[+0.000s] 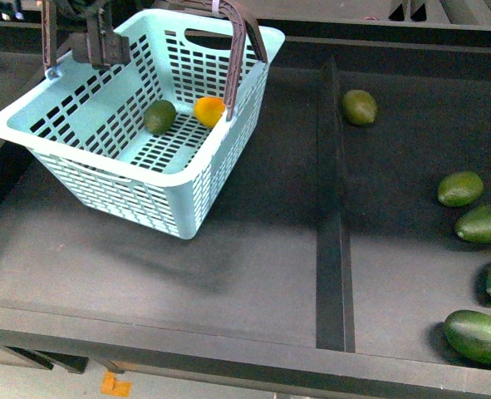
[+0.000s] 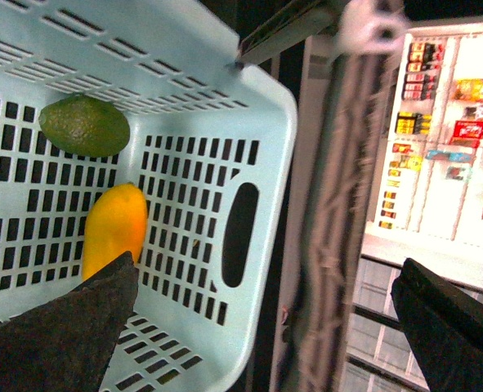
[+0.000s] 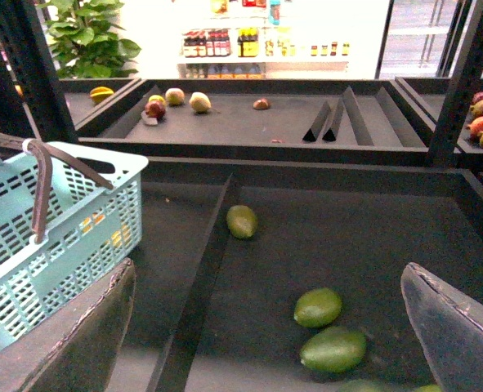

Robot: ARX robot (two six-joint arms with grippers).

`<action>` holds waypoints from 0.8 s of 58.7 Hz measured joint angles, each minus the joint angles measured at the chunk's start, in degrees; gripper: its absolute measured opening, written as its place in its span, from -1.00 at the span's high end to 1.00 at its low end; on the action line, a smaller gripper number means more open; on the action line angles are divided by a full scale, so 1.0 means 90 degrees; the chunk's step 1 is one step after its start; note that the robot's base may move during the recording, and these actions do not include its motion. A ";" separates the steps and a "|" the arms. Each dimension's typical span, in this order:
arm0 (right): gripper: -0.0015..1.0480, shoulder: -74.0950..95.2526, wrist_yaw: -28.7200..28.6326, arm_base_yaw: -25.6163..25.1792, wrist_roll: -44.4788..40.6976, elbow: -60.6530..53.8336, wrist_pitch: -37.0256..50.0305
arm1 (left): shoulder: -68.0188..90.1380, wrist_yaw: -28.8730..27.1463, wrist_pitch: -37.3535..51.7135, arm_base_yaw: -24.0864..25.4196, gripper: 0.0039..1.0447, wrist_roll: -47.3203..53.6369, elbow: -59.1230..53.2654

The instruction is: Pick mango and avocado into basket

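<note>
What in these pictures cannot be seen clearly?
- Front view: the lowest green fruit is cut by the picture's edge.
- Left wrist view: the mango is partly hidden behind a claw finger.
- Right wrist view: the basket interior is hidden by its wall; far shelf fruits are too small.

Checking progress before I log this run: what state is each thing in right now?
mango: lying in the basket
avocado: lying in the basket, beside the mango
basket: upright on the shelf, handles raised
left gripper: open, empty, above the basket
right gripper: open, empty
</note>
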 joint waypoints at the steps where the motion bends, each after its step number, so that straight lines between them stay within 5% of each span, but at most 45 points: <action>1: -0.83 0.0000 -0.0002 0.0000 0.0000 0.0000 0.0000 | -0.0134 -0.0017 0.0012 0.0017 -0.84 -0.0012 -0.0112; 23: -0.83 -0.0002 -0.0002 0.0000 0.0000 0.0000 0.0000 | -0.1778 -0.0187 -0.0083 0.0335 -0.81 0.0189 -0.1717; 26: -0.83 -0.0002 0.0000 0.0000 0.0000 0.0000 0.0000 | -0.1872 0.0758 0.2356 0.0425 -0.54 0.2523 -0.2735; 33: -0.83 -0.0005 -0.0002 0.0000 -0.0002 0.0000 0.0000 | -0.2841 0.1105 0.5452 0.0622 0.08 0.7985 -0.4988; 39: -0.83 -0.0005 -0.0002 0.0000 0.0000 0.0000 0.0000 | -0.3623 0.1205 0.5872 0.0811 0.50 0.9549 -0.5979; 47: -0.83 -0.0005 -0.0002 0.0000 0.0000 0.0000 0.0000 | -0.4231 0.1375 0.6040 0.0891 0.97 1.0066 -0.7014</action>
